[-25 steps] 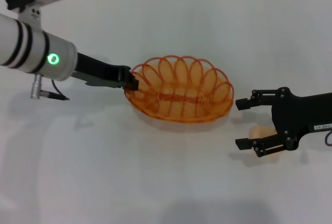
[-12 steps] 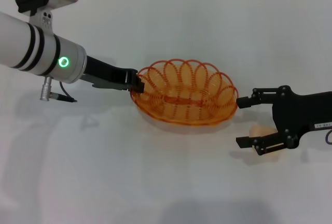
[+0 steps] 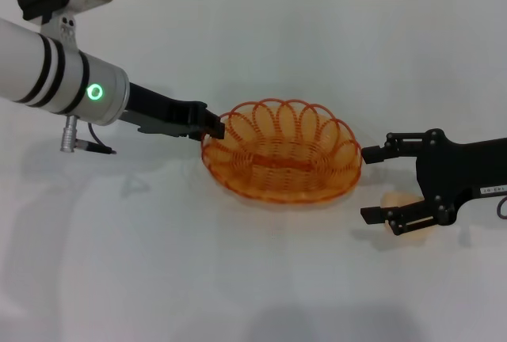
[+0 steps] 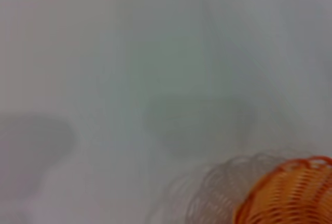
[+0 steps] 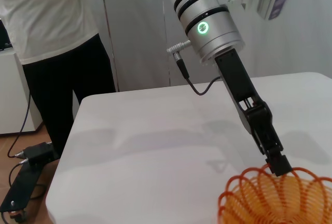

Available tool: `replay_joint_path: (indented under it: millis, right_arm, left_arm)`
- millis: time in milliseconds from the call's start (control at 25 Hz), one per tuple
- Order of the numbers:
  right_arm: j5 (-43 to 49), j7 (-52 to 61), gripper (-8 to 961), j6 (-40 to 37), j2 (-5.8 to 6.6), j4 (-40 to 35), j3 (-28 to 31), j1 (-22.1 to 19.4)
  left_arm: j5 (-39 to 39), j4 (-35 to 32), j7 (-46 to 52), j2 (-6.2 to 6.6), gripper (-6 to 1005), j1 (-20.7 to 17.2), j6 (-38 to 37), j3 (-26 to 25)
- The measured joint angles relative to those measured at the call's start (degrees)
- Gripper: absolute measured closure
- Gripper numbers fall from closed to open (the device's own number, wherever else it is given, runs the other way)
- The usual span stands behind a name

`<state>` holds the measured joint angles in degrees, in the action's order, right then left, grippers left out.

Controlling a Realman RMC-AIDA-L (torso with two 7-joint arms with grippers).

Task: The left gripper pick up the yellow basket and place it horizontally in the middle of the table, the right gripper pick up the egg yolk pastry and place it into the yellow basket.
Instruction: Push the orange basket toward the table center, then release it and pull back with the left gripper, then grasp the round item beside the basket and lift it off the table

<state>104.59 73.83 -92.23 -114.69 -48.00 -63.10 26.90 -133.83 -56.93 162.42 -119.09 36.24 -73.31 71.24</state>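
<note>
The yellow basket (image 3: 281, 160) sits near the middle of the white table (image 3: 261, 49), long side across. My left gripper (image 3: 214, 127) is starting to open at its left rim; the right wrist view shows that claw (image 5: 279, 165) on the basket rim (image 5: 270, 190). A piece of the basket (image 4: 290, 193) shows in the left wrist view. My right gripper (image 3: 374, 185) is open to the right of the basket, low over the table. The egg yolk pastry (image 3: 405, 203) lies between and behind its fingers, partly hidden by the lower finger.
A person in a white shirt and dark trousers (image 5: 52, 53) stands beyond the table's far end. A small black stand with a cable (image 5: 26, 177) is on the floor there. The table edge (image 5: 67, 146) is near them.
My left gripper has carried the basket to the right and slightly toward me, settling it lower. My right gripper and the pastry have stayed in place.
</note>
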Motion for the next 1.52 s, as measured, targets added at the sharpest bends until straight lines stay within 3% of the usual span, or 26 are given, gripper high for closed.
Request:
replay_joint_path:
  millis: [280,640,920,1200,1520]
  right_arm:
    - [0.01,-0.01,98,0.09,0.0,0.0,0.0,0.0]
    - [0.01,0.37,99,0.12,-0.06,0.21,0.11,0.0]
    - [-0.01,0.7,99,-0.1,-0.27,0.57,1.56,-0.28]
    - [-0.01,1.32,100,0.16,-0.25,0.72,2.83,-0.77]
    - [-0.01,1.38,114,0.16,-0.27,0.75,3.17,-1.15]
  left_arm:
    - [-0.13,-0.21,-0.02,0.11,483,-0.03,-0.3,-0.07]
    - [-0.17,-0.74,-2.07,0.72,296,-0.09,-0.98,-0.23]
    - [3.4,-7.12,-15.78,0.21,106,-4.74,-4.51,-5.4]
    - [13.87,-10.36,-43.24,0.38,106,-12.17,-8.04,-8.12]
    - [17.59,-7.82,-60.12,0.5,106,-15.42,-14.95,-14.48]
